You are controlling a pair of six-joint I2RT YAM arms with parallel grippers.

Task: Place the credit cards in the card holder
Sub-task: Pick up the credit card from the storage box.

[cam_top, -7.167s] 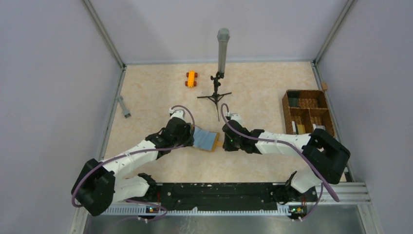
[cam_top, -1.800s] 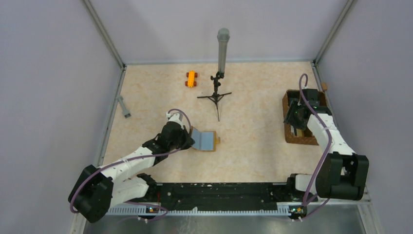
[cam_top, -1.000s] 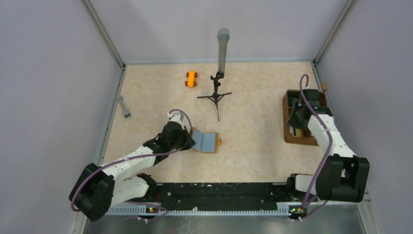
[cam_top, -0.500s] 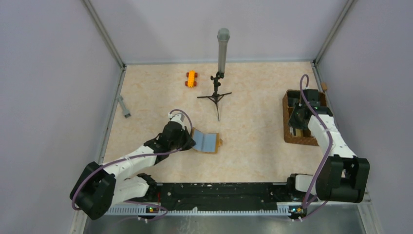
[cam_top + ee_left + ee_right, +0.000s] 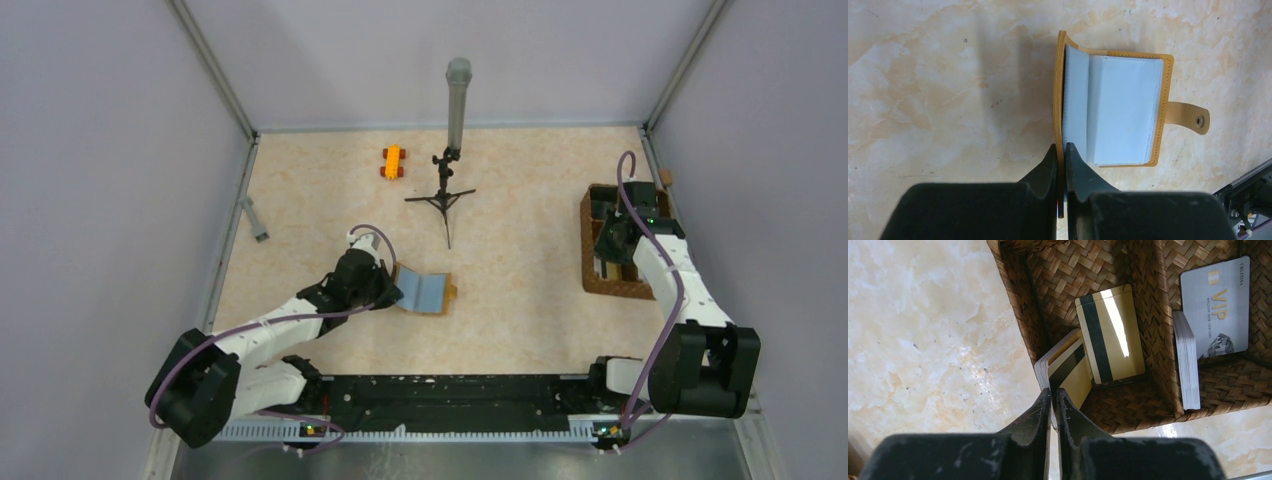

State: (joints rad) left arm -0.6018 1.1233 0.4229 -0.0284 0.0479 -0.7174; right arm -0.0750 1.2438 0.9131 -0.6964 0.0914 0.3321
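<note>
Right gripper (image 5: pixel 1053 405) is closing on a gold card (image 5: pixel 1071 371) in the wicker basket (image 5: pixel 1013 300), far right.
Left gripper (image 5: pixel 1061 155) is clamped on the card holder (image 5: pixel 1120 110) cover, keeping it open; lift-out looks next.

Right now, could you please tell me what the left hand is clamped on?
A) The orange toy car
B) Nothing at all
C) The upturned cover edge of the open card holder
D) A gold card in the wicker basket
C: in the left wrist view the left hand has its fingers pressed together on the mustard-orange cover edge of the card holder, which lies open on the table.
</note>
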